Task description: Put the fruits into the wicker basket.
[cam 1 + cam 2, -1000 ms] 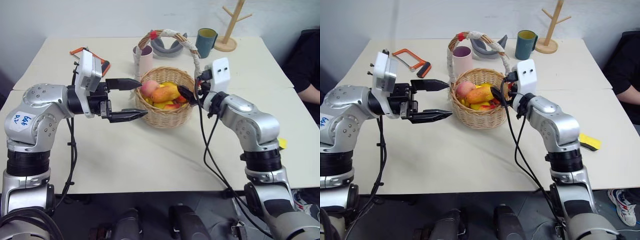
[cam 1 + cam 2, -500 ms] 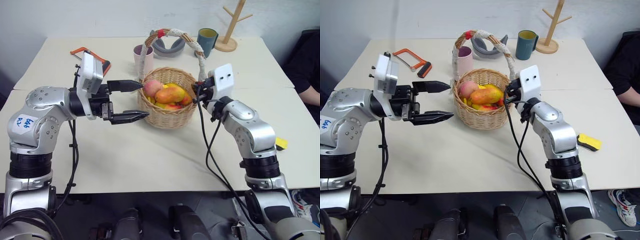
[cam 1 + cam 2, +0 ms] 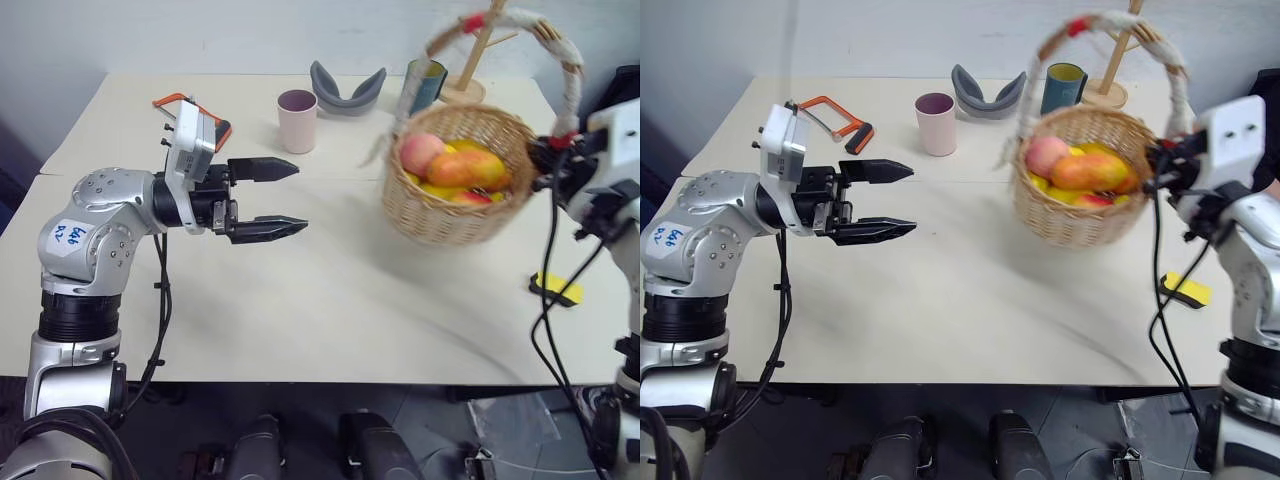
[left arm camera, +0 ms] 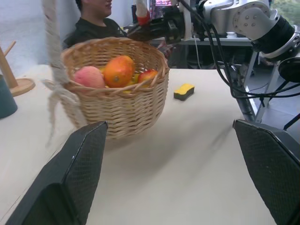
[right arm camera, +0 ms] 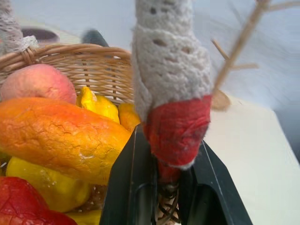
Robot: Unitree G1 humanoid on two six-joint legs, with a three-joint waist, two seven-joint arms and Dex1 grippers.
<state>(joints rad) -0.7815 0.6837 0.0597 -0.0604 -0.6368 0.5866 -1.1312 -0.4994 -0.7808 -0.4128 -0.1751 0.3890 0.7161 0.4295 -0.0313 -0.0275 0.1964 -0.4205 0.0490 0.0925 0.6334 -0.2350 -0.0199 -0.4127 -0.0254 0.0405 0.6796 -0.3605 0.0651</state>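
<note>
The wicker basket (image 3: 450, 205) is at the right side of the table, tilted, with its cloth-wrapped handle (image 3: 562, 62) arching over it. Inside lie the pink-red peach (image 3: 421, 153), the orange-yellow mango (image 3: 468, 168) and other yellow and red fruit. My right gripper (image 3: 545, 156) is shut on the foot of the handle, on its red tie (image 5: 176, 129), at the basket's right rim. My left gripper (image 3: 300, 197) hangs open and empty over the table's left half, pointing at the basket from well apart.
A pink cup (image 3: 297, 120), a grey curved piece (image 3: 345, 88), a teal mug (image 3: 424, 85) and a wooden mug tree (image 3: 470, 60) stand along the back. An orange hacksaw (image 3: 185, 105) lies back left. A yellow sponge (image 3: 555, 287) lies front right. A person (image 4: 96, 18) sits beyond the table.
My right gripper left the fruit, shut on the handle's foot and swung far right, carrying the basket from the table's middle to its right side. My left gripper stayed open and in place.
</note>
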